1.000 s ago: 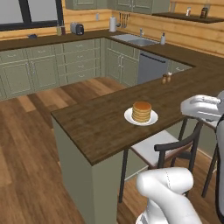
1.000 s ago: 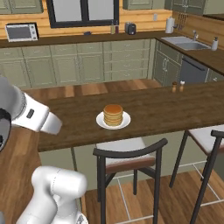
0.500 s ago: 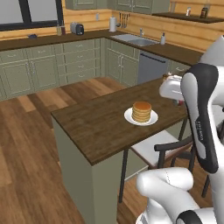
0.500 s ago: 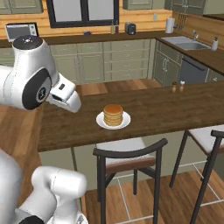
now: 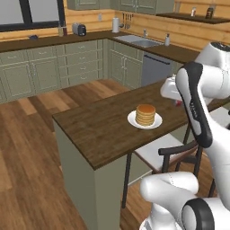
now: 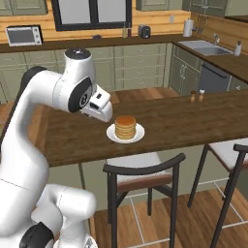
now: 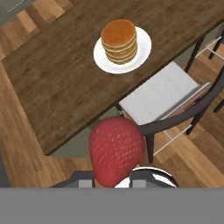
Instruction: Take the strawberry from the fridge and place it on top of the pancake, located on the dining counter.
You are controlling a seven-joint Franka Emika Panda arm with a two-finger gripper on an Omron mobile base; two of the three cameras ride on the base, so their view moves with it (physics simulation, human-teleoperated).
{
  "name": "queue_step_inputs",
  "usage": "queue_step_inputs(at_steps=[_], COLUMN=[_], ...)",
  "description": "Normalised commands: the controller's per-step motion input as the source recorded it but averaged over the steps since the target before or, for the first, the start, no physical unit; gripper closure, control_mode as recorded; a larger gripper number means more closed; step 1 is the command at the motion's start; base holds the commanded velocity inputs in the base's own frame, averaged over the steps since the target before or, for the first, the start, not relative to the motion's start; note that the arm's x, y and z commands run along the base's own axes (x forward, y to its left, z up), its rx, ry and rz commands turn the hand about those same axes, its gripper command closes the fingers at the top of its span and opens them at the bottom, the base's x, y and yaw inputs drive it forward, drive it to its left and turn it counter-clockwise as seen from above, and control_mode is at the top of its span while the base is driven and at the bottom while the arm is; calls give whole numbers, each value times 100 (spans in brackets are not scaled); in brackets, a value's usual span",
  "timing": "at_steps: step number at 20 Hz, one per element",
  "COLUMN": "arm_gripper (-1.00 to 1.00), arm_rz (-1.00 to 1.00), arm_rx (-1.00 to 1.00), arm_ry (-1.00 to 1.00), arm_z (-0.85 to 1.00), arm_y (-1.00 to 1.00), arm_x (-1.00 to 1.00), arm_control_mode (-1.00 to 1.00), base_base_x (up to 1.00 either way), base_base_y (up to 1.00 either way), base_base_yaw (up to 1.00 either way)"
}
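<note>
So by this point I'd swung the arm right round: a second earlier the hand was barely poking into frame, and now the two-finger gripper (image 7: 114,183) hung over the near edge of the long dark-brown wooden dining counter (image 5: 96,128). In the hand view the rounded dark-red strawberry (image 7: 116,150) sat at about 6 o'clock, jaws clamped on it as far as I could tell, since the berry hid the tips. The stack of round golden-tan pancakes (image 7: 119,40) on its white plate (image 7: 142,56) showed up at 12 o'clock from the berry, well apart. The black-framed chair with the pale seat (image 7: 161,97) was at 2 o'clock. Fetching looked done to me; I reckoned what was left was carrying forward over the stack and lowering.
</note>
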Motion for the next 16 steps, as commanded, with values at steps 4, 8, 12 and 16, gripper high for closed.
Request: queue_step_inputs(at_steps=[4, 8, 12, 16], arm_gripper=[100, 100, 100, 100], arm_rz=[0, 0, 0, 0], arm_rx=[0, 0, -1, -3], arm_ry=[-11, -2, 7, 16], arm_z=[-53, -30, -11, -22], arm_y=[-24, -21, -3, 0], arm_x=[49, 64, 82, 86], arm_control_mode=[-100, -100, -100, -100], base_base_x=[0, 0, 0, 0], base_base_y=[0, 0, 0, 0], base_base_yaw=[0, 0, 0, 0])
